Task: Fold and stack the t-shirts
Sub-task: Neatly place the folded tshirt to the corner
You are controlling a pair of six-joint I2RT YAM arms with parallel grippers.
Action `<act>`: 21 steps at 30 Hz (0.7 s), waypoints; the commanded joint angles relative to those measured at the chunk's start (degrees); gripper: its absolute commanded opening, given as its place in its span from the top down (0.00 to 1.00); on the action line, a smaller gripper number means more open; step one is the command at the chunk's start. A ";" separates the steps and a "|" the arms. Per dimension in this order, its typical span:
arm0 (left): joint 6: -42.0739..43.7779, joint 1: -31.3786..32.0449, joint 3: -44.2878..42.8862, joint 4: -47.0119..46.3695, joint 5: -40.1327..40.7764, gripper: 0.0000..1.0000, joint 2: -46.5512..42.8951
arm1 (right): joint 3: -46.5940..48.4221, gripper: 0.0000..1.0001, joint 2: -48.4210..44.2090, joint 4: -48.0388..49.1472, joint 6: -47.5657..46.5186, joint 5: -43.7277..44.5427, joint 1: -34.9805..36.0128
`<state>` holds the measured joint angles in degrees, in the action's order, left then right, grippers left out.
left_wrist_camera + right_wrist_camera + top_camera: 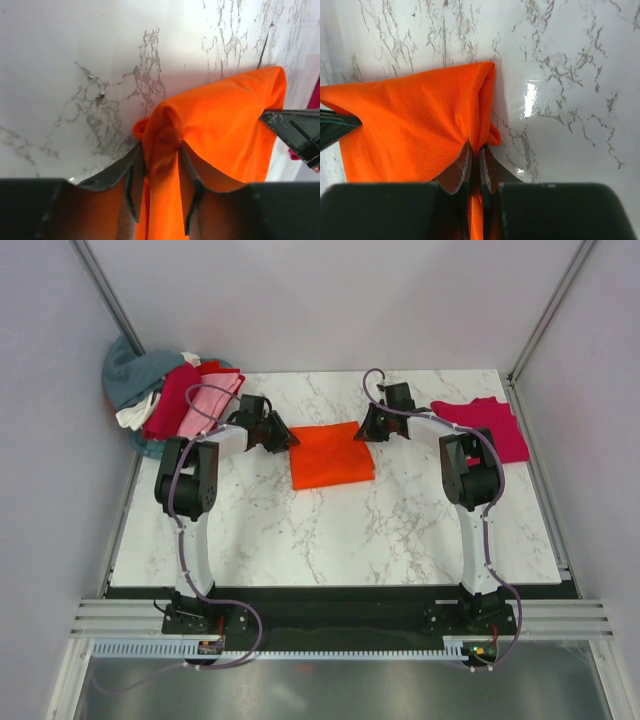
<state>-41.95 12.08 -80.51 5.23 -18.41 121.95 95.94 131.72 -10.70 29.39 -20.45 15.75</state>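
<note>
A bright orange t-shirt (332,455), folded into a rectangle, lies at the table's far middle. My left gripper (284,439) is closing on its far left corner; the cloth bunches between the fingers in the left wrist view (162,150). My right gripper (364,430) is shut on its far right corner, the cloth pinched thin in the right wrist view (476,150). A crimson-pink t-shirt (485,425) lies flat at the far right. A pile of shirts (185,398), dark red, light pink, white and teal, sits at the far left corner.
The marble table (330,540) is bounded by grey walls on three sides. The shirt pile overhangs the far left edge. The right gripper's tip (295,132) shows at the right in the left wrist view.
</note>
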 commanded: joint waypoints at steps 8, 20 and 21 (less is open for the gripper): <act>1.96 2.86 -1.58 -0.22 6.63 0.98 -2.15 | 0.04 1.00 -4.54 -1.08 -0.74 3.66 -0.37; 0.12 12.96 -4.82 -2.86 7.42 0.98 -11.64 | -10.15 1.00 -24.57 -1.08 1.28 7.61 -5.90; 0.03 14.10 -5.70 -2.69 8.21 0.98 -11.82 | -10.86 1.00 -27.37 -1.77 1.64 8.14 -7.56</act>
<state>-41.89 22.31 -82.63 5.15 -11.81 113.58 86.63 111.72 -12.97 29.98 -15.05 11.77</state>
